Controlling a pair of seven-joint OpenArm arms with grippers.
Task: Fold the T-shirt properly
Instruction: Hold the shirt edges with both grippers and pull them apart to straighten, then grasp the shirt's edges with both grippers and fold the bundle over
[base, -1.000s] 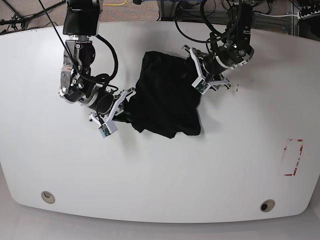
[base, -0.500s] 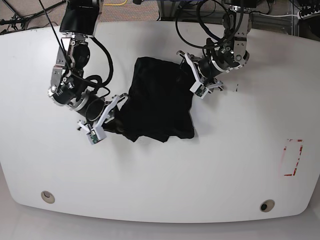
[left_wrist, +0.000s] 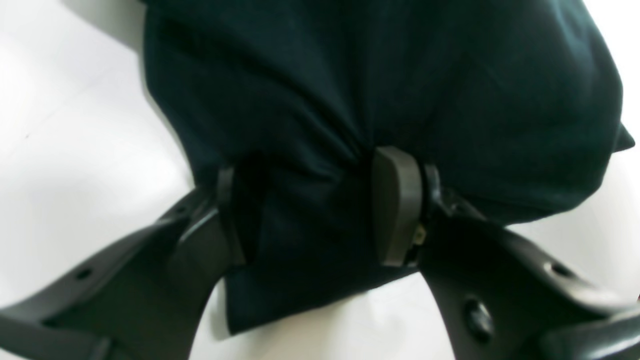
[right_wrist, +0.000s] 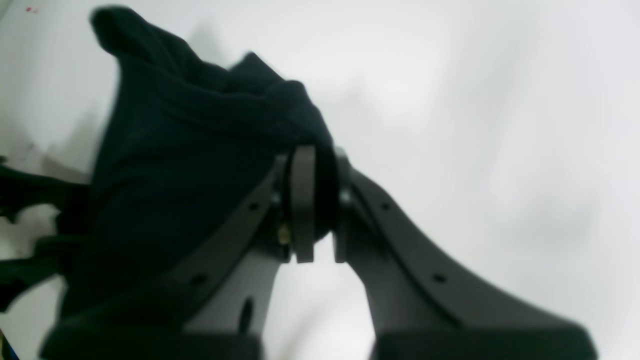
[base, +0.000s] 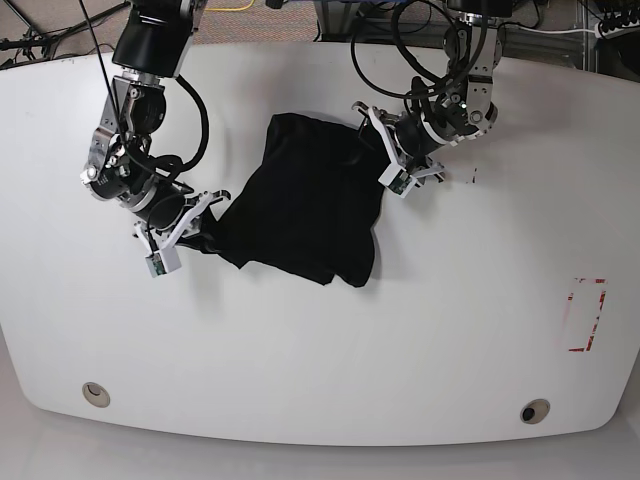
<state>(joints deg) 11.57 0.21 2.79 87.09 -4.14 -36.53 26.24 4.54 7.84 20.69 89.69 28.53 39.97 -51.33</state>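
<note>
Left claw: jaws part-way apart, a thick bunch of the shirt wedged between the two pads; cloth puckers at the pad on the right of its camera's view. Gripping the shirt. In the base view this claw sits at the shirt's upper-right edge.

Right claw: jaws nearly together, a thin fold of shirt pinched between them, the cloth rising past the pads. Gripping the shirt too. In the base view this claw is at the shirt's lower-left corner.

Shirt: black, bunched and creased, stretched on a slant between the two claws, near the far middle of the white surface. Its lower edge hangs in uneven flaps on the surface.

Farther out from the shirt: a red outlined mark near the surface's right edge; two round holes, one front-left, one front-right.
</note>
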